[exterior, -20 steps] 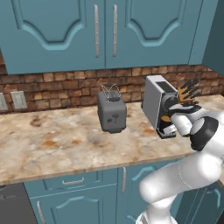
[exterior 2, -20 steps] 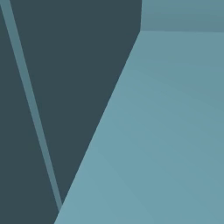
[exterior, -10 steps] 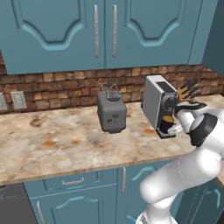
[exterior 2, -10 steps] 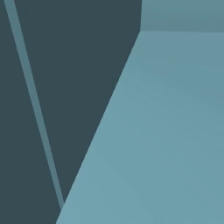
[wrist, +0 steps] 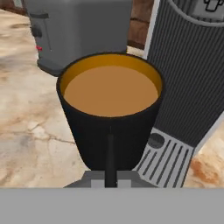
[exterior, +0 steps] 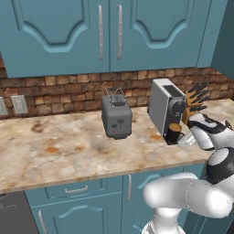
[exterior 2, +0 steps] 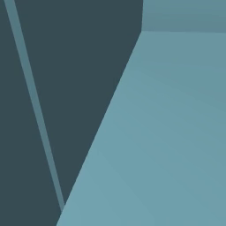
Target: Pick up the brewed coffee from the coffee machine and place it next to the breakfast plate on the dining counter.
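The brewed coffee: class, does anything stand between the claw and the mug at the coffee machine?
Nothing visible does. In the hand view the brewed coffee sits directly ahead, its handle facing the camera and held between the fingers, off the coffee machine drip grate. In the left base view the claw is right beside the mug, with the toaster off to the side.

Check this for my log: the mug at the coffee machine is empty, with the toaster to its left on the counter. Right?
Not quite. The mug is full of light brown coffee, as the hand view shows. The rest holds: it sits at the coffee machine, with the toaster to its left on the counter.
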Robot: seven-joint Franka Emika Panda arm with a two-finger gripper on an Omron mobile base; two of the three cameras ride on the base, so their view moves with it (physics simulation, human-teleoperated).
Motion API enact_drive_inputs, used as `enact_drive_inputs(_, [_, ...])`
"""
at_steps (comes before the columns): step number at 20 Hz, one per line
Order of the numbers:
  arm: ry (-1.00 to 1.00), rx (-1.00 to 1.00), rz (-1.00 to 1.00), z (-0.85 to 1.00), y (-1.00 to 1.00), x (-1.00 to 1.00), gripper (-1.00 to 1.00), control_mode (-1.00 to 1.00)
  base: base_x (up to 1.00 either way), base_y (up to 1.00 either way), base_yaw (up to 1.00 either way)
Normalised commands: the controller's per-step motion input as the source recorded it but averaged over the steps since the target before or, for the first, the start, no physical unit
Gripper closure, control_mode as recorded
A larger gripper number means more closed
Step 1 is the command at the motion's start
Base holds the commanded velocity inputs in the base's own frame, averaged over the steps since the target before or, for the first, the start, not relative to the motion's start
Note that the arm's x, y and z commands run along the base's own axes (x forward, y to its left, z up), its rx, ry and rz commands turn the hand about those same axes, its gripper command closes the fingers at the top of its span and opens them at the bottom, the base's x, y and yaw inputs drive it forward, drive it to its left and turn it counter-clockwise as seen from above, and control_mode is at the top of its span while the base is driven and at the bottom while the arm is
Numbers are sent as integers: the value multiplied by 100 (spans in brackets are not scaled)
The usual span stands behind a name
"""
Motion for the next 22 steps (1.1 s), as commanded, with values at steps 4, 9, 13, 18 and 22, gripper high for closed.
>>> enact_drive_inputs(4, [-1,-2,13,68,35,-34,100,-100,0,0,0])
enact_drive_inputs(9, [-2,-2,26,53,59,-63,100,-100,0,0,0])
enact_drive_inputs(13, [-1,-1,36,44,54,-71,100,-100,0,0,0])
enact_drive_inputs(18, [-1,-1,33,43,42,-20,100,-100,0,0,0])
enact_drive_inputs(22, [0,-4,25,32,44,-4,100,-100,0,0,0])
